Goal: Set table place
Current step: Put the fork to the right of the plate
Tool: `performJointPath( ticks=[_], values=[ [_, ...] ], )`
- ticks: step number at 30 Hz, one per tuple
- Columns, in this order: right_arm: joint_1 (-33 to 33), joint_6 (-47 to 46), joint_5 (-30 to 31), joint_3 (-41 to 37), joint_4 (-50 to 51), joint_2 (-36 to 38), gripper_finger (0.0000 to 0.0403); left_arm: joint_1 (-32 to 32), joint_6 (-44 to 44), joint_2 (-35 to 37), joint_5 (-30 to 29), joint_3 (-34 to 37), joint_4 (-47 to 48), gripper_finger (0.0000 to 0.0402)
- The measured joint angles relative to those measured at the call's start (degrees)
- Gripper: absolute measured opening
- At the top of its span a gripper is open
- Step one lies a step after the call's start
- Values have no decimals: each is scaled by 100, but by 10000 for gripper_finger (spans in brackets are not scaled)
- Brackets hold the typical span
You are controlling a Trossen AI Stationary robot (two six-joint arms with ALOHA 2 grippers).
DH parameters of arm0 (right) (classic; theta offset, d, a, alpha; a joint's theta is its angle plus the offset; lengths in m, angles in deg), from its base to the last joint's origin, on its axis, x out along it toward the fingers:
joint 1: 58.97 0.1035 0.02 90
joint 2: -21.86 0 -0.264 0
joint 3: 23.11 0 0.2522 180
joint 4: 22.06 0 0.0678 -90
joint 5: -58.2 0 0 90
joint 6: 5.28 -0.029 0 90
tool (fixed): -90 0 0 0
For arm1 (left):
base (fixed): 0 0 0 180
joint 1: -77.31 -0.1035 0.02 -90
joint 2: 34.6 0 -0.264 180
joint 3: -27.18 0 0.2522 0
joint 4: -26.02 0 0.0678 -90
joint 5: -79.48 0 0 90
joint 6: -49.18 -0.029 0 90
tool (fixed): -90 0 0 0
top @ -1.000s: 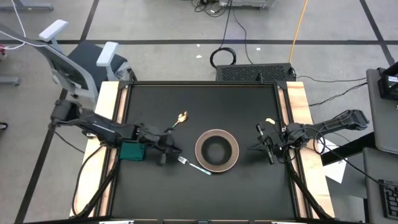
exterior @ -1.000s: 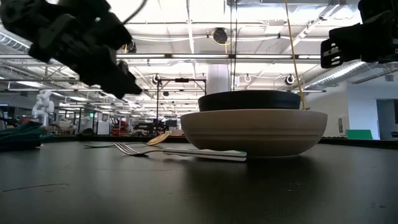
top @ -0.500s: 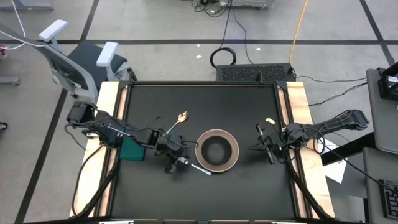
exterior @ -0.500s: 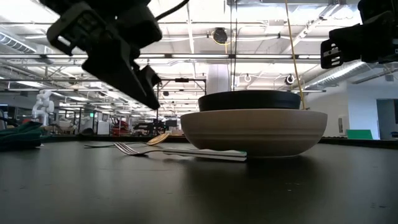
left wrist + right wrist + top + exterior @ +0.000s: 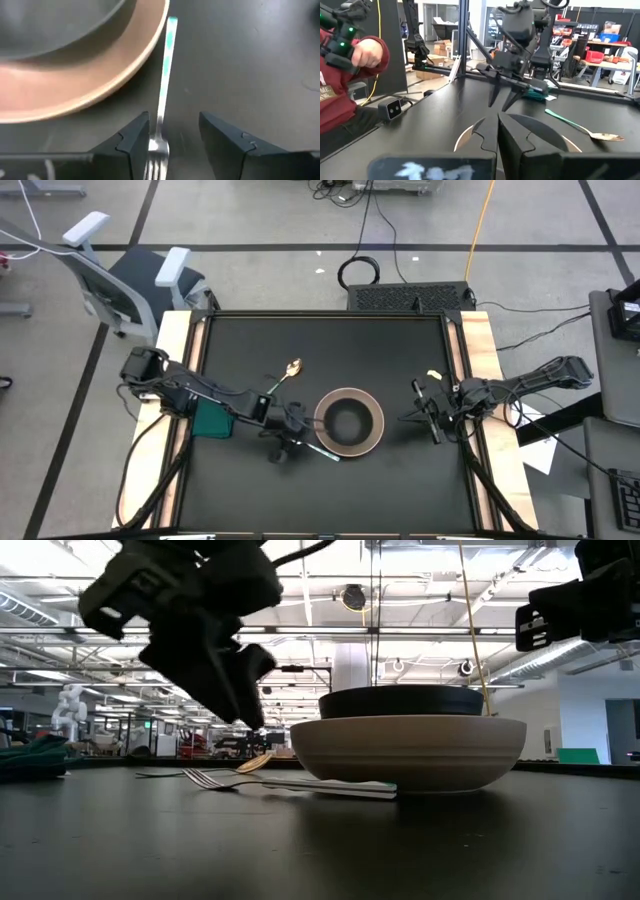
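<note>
Fork (image 5: 321, 447) lies on the table (image 5: 400, 490) just beside the plate's (image 5: 349, 421) rim on the left-arm side, tines pointing toward the left short side, handle end running in by the plate toward the near long edge. Black bowl (image 5: 349, 423) sits in the plate, roughly mid-table. Spoon (image 5: 283, 375) lies apart, toward the far long edge, not yet placed.

Change: over the last sec the left gripper (image 5: 287, 442) has travelled from near the green cloth (image 5: 211, 420) across to the fork and dropped low. Now, in the left wrist view, its fingers (image 5: 134, 137) stand apart w/ the fork neck (image 5: 161, 120) between them, tines at the gap; not closed on it yet. Low view shows the gripper (image 5: 215, 650) above the table, so prob. a bit more descent needed.

Meaning: fork pick-up looks imminent, likely to re-seat it beside the plate; spoon comes after.

Right gripper (image 5: 430, 412) waits near the right short side, fingers together, empty.
</note>
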Motion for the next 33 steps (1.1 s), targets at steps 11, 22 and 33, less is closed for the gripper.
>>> performJointPath(
  ticks=[11, 22, 33],
  values=[
    [0, -2, 0, 0, -102, -164, 0, 56, -336, -585, -159, -366, 392, 172],
    [0, 17, 0, -1, -371, -257, 0, 56, -371, -960, -251, -387, 169, 172],
    [0, 17, 0, -2, -420, -257, 0, 56, -413, -1108, -297, -397, -64, 134]
  ],
)
